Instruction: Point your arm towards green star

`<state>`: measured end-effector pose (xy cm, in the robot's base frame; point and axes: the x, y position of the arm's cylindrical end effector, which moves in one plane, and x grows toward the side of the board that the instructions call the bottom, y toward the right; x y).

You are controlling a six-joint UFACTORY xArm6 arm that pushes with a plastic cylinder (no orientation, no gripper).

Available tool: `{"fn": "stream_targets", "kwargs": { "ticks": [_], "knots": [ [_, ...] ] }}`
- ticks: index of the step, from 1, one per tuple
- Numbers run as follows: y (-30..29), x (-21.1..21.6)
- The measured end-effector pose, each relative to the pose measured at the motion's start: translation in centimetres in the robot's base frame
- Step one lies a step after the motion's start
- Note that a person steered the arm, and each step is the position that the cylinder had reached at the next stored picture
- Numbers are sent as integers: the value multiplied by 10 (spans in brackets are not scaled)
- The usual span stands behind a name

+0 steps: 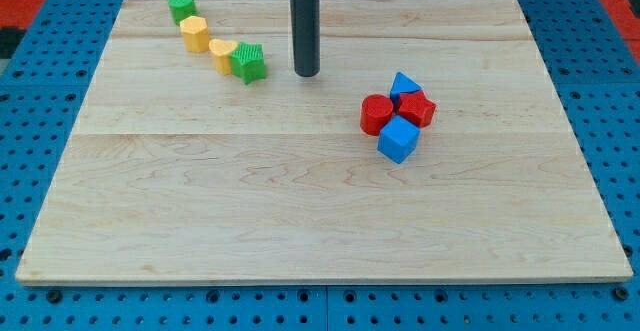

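Observation:
The green star lies on the wooden board at the upper left, at the lower right end of a diagonal row of blocks. My tip rests on the board just to the right of the green star, a short gap apart from it. The rod rises straight up to the view's top edge.
A yellow block, a yellow hexagon-like block and a green cylinder run up-left from the star. At the right sit a red cylinder, a blue triangle, a red star and a blue cube.

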<state>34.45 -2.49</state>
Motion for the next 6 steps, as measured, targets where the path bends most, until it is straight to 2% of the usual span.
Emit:
{"fn": "stream_targets", "kwargs": {
  "ticks": [2,4,6],
  "knots": [
    [-45,36],
    [-107,39],
    [-100,20]
  ]
}}
